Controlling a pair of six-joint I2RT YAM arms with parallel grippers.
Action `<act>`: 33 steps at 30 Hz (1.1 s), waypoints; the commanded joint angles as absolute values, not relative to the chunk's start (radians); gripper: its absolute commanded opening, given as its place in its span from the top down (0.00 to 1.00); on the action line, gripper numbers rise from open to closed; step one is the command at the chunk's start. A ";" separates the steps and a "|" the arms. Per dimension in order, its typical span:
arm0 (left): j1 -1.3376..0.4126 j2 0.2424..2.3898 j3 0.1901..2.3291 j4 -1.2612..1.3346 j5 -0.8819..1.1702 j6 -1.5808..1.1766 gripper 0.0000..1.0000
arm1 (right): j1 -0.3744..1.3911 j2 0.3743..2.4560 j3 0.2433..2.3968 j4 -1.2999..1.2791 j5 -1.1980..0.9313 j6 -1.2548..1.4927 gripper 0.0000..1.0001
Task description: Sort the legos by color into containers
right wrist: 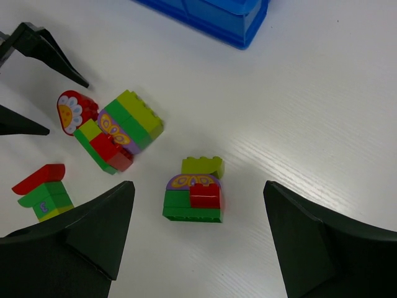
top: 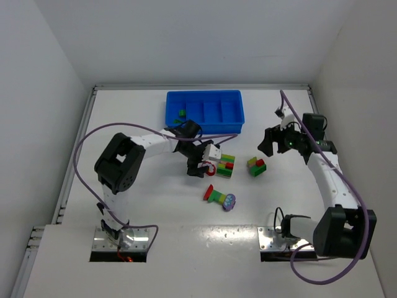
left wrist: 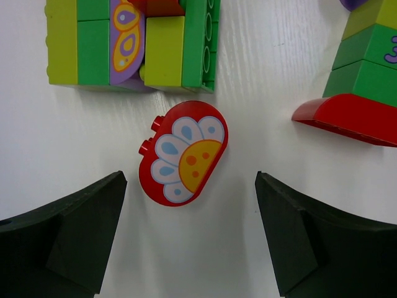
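Nearest the front edge of the desk (top: pixel 155 211): a red, green and yellow stack (top: pixel 217 195) on its side, with a purple piece (top: pixel 230 202) at its right end.

Mid-desk: left pincer (left wrist: pixel 189 179) open, pointing down. A red flower brick (left wrist: pixel 183 152) lies flat between its fingers (left wrist: pixel 80 236), touching neither. Just beyond it is a green-yellow clump (left wrist: pixel 133 40). To the right, a smaller clump (right wrist: pixel 192 200) sits below the right pincer (right wrist: pixel 198 186), jaws wide, holding nothing.

Near the back edge: blue tray (top: pixel 205 94), green bricks (top: pixel 181 114) in its leftmost compartment.

Blue tray (right wrist: pixel 217 18) — cropped at top edge.
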State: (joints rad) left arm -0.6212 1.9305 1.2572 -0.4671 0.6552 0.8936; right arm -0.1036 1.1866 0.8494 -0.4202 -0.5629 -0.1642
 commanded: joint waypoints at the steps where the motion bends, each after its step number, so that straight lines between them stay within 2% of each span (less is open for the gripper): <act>1: -0.632 1.951 1.285 -0.417 0.690 0.917 0.08 | -0.130 1.186 0.850 -0.387 -0.629 -0.160 0.15; 8: -0.664 1.960 1.276 -0.345 0.657 0.887 0.08 | -0.175 1.195 0.830 -0.396 -0.664 -0.160 0.15; 12: -0.684 1.970 1.276 -0.336 0.646 0.887 0.14 | -0.195 1.204 0.830 -0.396 -0.683 -0.169 0.15; 15: -0.693 1.979 1.276 -0.336 0.637 0.867 0.32 | -0.204 1.204 0.830 -0.396 -0.693 -0.169 0.15; 16: -0.693 1.979 1.276 -0.336 0.626 0.867 0.44 | -0.213 1.204 0.830 -0.396 -0.693 -0.169 0.15; 18: -0.703 1.968 1.262 -0.336 0.617 0.867 0.54 | -0.213 1.204 0.821 -0.396 -0.702 -0.169 0.15; 19: -0.703 1.968 1.250 -0.336 0.603 0.867 0.64 | -0.213 1.204 0.821 -0.396 -0.703 -0.169 0.15; 23: -0.703 1.925 1.230 -0.336 0.581 0.854 0.82 | -0.222 1.204 0.821 -0.387 -0.724 -0.157 0.15; 30: -0.651 1.758 1.270 -0.312 0.571 0.706 0.84 | -0.222 1.195 0.773 -0.315 -0.765 -0.094 0.15; 33: -0.601 1.711 1.288 -0.215 0.488 0.605 0.84 | -0.222 1.195 0.759 -0.293 -0.765 -0.081 0.15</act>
State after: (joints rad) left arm -0.6502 1.8011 1.2354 -0.3271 0.5407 0.7101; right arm -0.2150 1.2057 0.7685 -0.3695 -0.7200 -0.1108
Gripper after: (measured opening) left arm 0.567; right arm 0.853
